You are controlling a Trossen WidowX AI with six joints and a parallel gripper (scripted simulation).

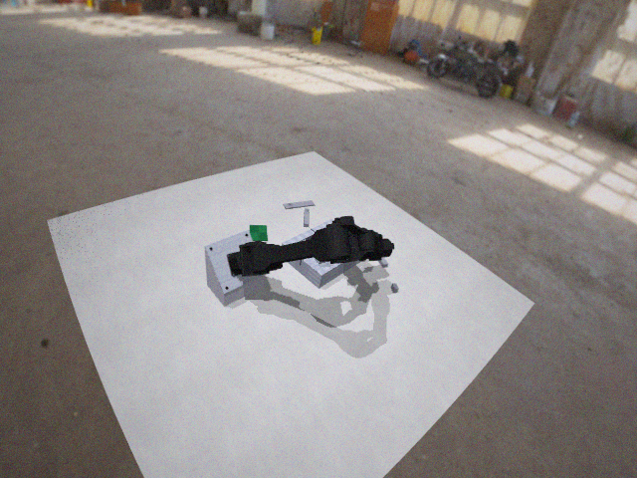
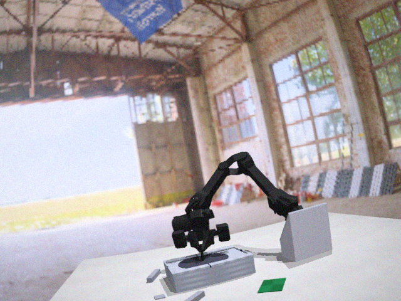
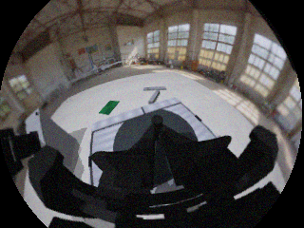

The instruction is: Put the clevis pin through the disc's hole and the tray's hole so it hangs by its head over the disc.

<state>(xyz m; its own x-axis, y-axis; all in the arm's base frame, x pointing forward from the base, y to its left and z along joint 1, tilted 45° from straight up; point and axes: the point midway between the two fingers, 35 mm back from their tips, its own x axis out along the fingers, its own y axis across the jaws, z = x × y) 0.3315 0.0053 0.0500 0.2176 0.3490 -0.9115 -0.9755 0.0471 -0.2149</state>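
The steel tray [image 1: 321,279] [image 2: 223,271] [image 3: 99,142] stands on the table. The dark, wide disc [image 2: 185,262] [image 3: 127,135] lies flat inside its rim. My gripper [image 2: 201,250] [image 3: 156,125] is shut on the clevis pin [image 2: 201,256] [image 3: 157,121] and is low over the middle of the disc. The pin's rounded end shows just beyond the fingertips in the wrist view. In the exterior view the pin looks upright and reaches down to about the disc's surface. Both holes are hidden, so I cannot tell whether the pin's lower end is in them. The arm covers the gripper in the top view.
A flat bar [image 1: 299,204] [image 3: 155,88] and a short bar [image 1: 306,218] [image 3: 154,97] lie beside the tray. Another bar [image 2: 153,275] and a small block [image 1: 394,287] lie near it. A green square [image 1: 258,233] [image 2: 272,285] [image 3: 109,107] lies near the arm's base block [image 1: 217,267] [image 2: 311,233].
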